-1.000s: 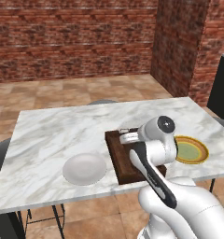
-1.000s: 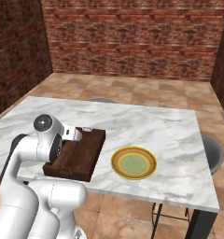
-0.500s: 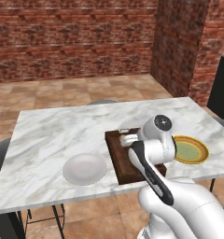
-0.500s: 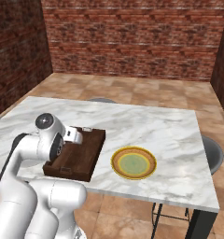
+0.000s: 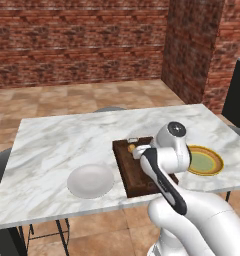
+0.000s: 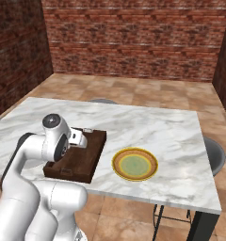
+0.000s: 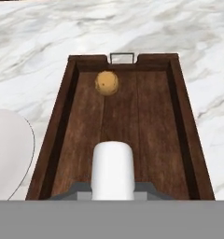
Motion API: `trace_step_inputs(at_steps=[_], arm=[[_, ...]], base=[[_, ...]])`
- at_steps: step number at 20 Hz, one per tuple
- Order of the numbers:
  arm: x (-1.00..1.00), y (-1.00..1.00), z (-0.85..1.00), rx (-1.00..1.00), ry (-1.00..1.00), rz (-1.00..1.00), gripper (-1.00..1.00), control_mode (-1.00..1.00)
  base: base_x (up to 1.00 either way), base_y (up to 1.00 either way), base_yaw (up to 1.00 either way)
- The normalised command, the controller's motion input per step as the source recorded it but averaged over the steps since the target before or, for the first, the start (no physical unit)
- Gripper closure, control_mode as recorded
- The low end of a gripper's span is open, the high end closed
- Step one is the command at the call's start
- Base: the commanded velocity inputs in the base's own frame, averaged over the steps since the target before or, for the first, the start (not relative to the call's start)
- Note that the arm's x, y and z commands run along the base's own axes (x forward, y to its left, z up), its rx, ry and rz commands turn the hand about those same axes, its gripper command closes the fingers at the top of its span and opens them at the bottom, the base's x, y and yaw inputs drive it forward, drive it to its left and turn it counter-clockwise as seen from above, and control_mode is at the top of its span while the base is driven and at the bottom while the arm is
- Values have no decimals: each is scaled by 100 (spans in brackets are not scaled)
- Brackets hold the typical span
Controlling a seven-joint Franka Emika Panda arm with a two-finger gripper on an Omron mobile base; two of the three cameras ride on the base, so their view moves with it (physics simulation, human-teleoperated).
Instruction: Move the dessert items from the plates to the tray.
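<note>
Little has shifted since the earlier frames: you can see the arm's wrist sitting a touch lower over the tray, and both plates lie where they were.

At the bottom centre of the hand view, your gripper is closed narrowly on the white cylinder, a smooth, stubby, matte piece gripped between the two dark tips. It hangs over the middle of the tray, though you cannot tell whether it touches the floor of it. No writing or label can be read on anything.

Ahead of it, in the upper middle of that view, the orange-brown ball rests on the tray floor near the far short wall; its surface looks faintly speckled. That wall carries a thin metal loop handle. The tray is dark brown wood with long plank grain and raised straight sides.

At the left edge you see the curved rim of the plain grey-white plate, smooth and unpatterned. In the right base view, the plate with the yellow-orange rim lies right of the tray, its centre pale green. Everything rests on a white marble table with grey veins.
</note>
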Motion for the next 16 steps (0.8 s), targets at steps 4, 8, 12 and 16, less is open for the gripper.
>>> trace_step_inputs(at_steps=[4, 8, 12, 16], arm=[[6, 0, -59, 0, 0, 0, 100, -100], [9, 0, -70, 0, -1, 0, 100, -100], [9, 0, -60, 0, 0, 0, 100, -100], [7, 0, -57, 0, 0, 0, 100, -100]], base=[[0, 0, 0], [0, 0, 0], [0, 0, 0], [0, 0, 0]])
